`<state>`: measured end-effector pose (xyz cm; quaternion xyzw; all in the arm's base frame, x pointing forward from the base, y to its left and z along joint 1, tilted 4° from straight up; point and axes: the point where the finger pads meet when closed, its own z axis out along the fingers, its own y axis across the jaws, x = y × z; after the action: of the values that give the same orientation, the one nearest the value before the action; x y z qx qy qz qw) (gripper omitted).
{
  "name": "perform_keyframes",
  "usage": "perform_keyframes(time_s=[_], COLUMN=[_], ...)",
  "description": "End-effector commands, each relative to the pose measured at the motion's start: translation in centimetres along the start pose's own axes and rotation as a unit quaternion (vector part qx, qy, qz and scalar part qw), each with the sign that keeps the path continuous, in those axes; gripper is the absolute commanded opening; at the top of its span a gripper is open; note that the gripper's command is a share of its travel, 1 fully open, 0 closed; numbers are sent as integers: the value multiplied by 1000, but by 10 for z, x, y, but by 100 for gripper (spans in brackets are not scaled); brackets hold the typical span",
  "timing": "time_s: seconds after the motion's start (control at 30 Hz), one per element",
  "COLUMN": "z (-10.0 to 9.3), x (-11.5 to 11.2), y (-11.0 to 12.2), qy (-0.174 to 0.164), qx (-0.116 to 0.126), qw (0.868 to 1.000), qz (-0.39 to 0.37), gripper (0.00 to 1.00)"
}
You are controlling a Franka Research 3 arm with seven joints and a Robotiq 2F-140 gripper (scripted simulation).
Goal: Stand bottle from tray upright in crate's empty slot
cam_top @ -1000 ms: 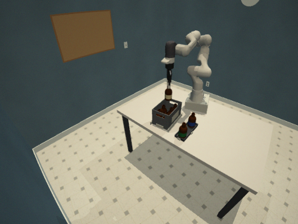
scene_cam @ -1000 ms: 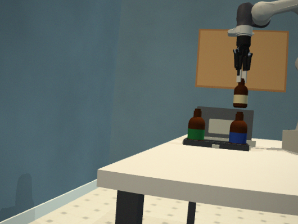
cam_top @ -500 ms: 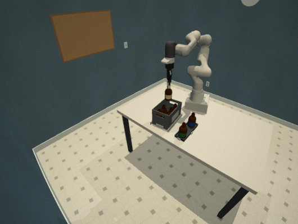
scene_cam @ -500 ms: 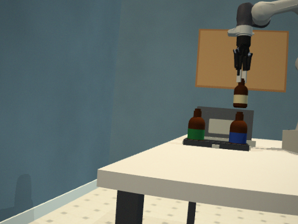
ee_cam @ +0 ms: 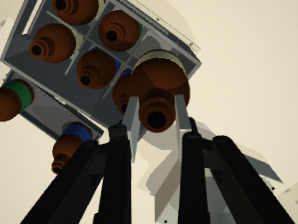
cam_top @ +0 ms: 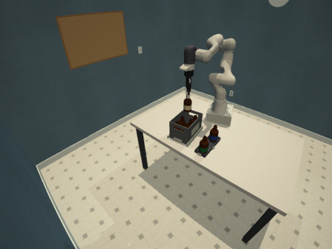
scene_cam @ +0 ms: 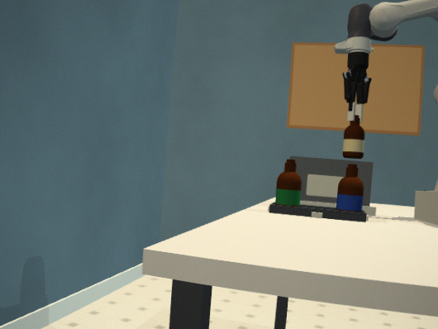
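While the gripper (scene_cam: 356, 116) pinches narrowly on its neck, the cream-labelled bottle (scene_cam: 354, 141) hangs upright in the air, its base above the crate's rim. It's a stubby brown bottle, rounded at the shoulder, with a pale band around its middle. From the wrist view its round mouth sits right between the two light finger pads, with the body spreading wide below them.

Nearest in the exterior view, the flat dark tray (scene_cam: 289, 209) lies on the pale table (scene_cam: 264, 244). It carries two upright brown bottles, a green-labelled one (scene_cam: 288, 184) and a blue-labelled one (scene_cam: 350, 189), with a gap between them.

Behind it stands the grey boxy crate (cam_top: 175, 129), slotted in its side, with divider walls inside. The wrist view shows five brown bottle tops in its cells, one partly hidden; the hanging bottle hovers over the corner nearest the arm's base (cam_top: 228, 122), hiding what lies beneath.
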<state>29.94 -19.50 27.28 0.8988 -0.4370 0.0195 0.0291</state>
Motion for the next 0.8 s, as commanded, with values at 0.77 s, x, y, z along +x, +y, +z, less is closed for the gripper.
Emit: perform_keyframes(time_s=[0.77], z=[7], x=[3], y=[1], qy=[3], qx=[0], qw=[1000], qz=[-1], gripper=[0])
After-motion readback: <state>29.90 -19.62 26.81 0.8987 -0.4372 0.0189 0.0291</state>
